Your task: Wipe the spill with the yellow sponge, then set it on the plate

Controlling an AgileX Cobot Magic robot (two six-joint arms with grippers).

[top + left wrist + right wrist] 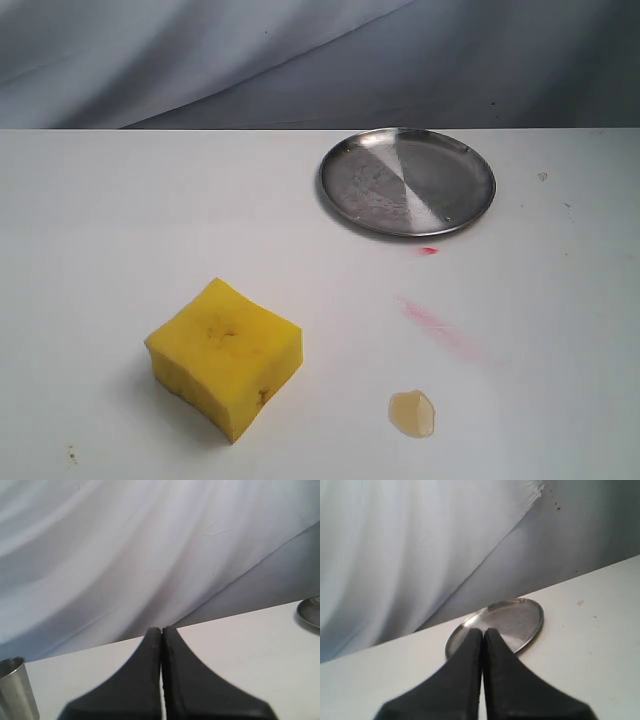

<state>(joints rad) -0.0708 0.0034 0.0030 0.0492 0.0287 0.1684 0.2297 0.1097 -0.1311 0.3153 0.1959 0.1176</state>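
Note:
The yellow sponge (226, 358) lies on the white table at the front left of the exterior view. To its right sits the spill (412, 413), a small pale amber puddle. The silvery plate (407, 181) rests at the back, right of centre, with nothing on it. Neither gripper shows in the exterior view. My left gripper (161, 630) is shut with its black fingers pressed together, holding nothing, and an edge of the plate (310, 611) shows at the side. My right gripper (483, 631) is shut too, empty, with the plate (520, 617) just beyond its tips.
A pink-red smeared streak (437, 325) and a tiny red dot (429, 250) mark the table between plate and spill. A metal cup (15, 686) stands at the edge of the left wrist view. Grey cloth hangs behind the table.

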